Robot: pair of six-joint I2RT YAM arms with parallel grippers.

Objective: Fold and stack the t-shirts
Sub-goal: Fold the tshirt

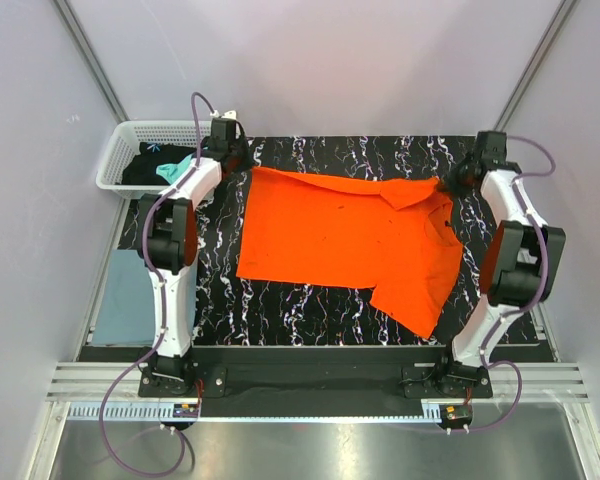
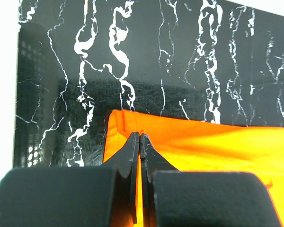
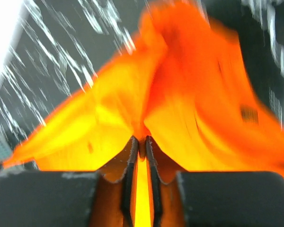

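Now, top view: orange t-shirt [image 1: 350, 240] lies spread across the black marble-pattern tabletop [image 1: 310, 300], centre to right. Main body is flat. The right part is rumpled, w/ the collar area folded over at the far right and one lobe reaching toward the near right edge.

Left gripper [image 1: 242, 166] sits at the shirt's far-left corner. Left wrist view: jaws pressed together, orange cloth pinched between them at the corner edge, the rest of the cloth lying flat on the tabletop to the right.

Right gripper [image 1: 448, 184] sits at the shirt's far-right corner, by the collar. Right wrist view is blurred: jaws nearly closed, a thin strip of orange cloth in the gap, cloth bunched up in a peak just ahead of the tips.

White lattice basket [image 1: 115, 160] stands at the far-left corner of the tabletop. Inside: black t-shirt [image 1: 145, 165] and teal t-shirt [image 1: 175, 168], both crumpled.

Grey-blue t-shirt [image 1: 130, 295] lies flat on the left of the tabletop, beside the left arm, nearer than the basket.
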